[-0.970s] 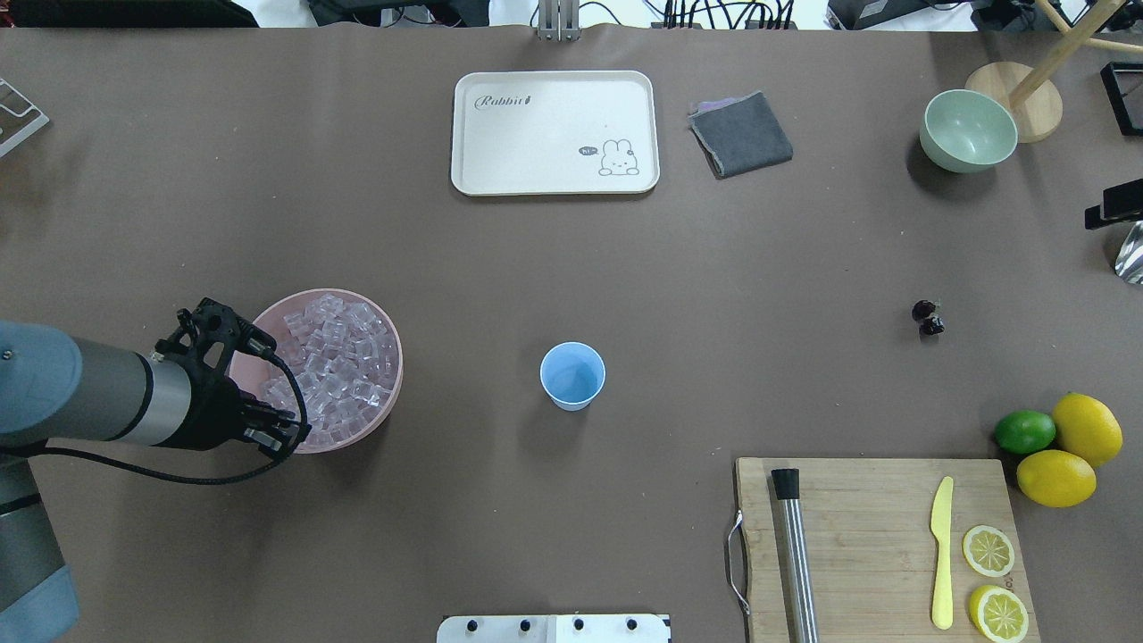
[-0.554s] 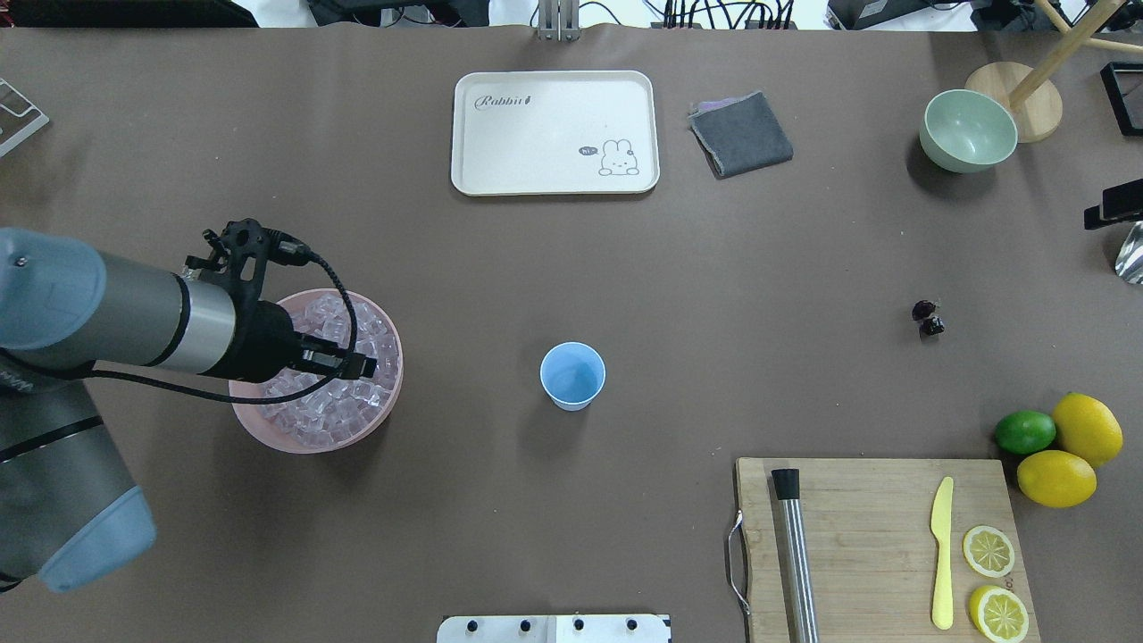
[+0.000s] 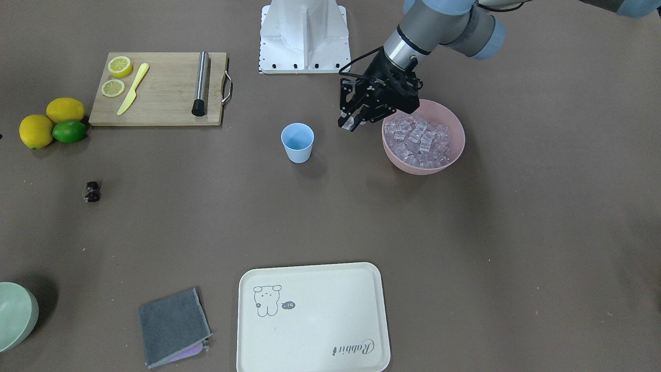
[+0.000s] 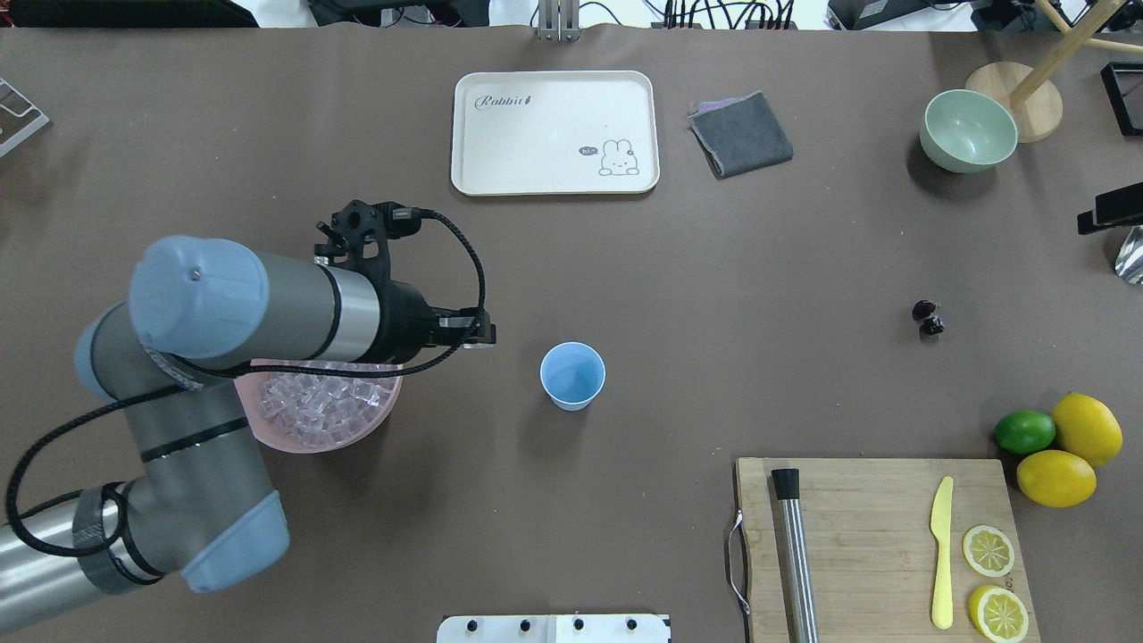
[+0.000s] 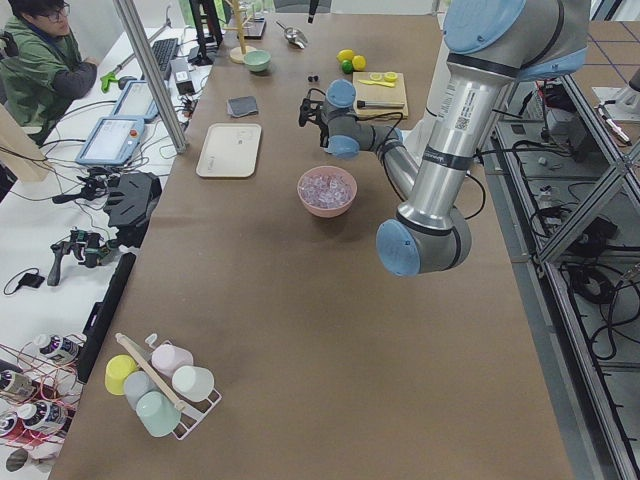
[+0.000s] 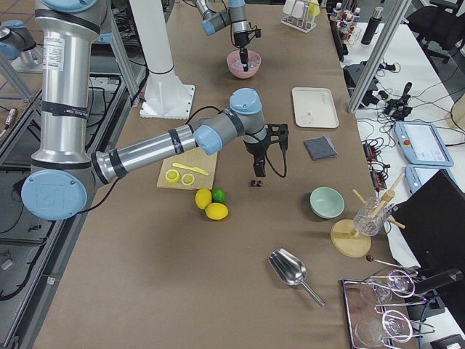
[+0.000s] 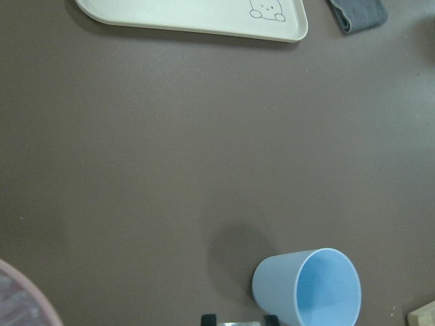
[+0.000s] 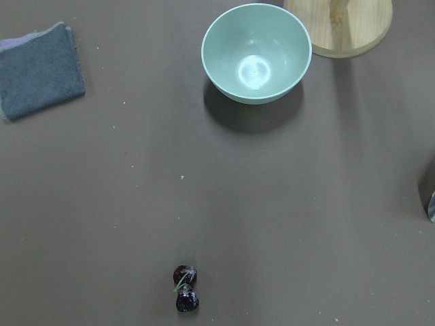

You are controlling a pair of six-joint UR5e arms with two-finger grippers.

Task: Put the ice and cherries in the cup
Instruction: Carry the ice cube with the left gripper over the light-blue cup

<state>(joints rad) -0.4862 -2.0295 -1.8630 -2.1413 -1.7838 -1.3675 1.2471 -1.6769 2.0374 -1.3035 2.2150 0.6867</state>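
The left fingers are narrow and pinch a clear cube; the lower edge of the wrist view cuts off both. They hang between the bowl of ice and the upright cup on the counter. The right fingers are too small to tell their state; they are near the cherries. The tray reads "Rabbit".

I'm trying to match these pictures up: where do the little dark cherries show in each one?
Front-facing: cherries, left side, mid-height.
Overhead: cherries, right side, mid-height.
Exterior left: cherries, tiny dark specks, top centre.
Exterior right: cherries, near picture centre.
Left wrist: not in it.
Right wrist: cherries, bottom edge, left of centre.
Shared landmark: the pale green bowl, in every view but the left wrist's.
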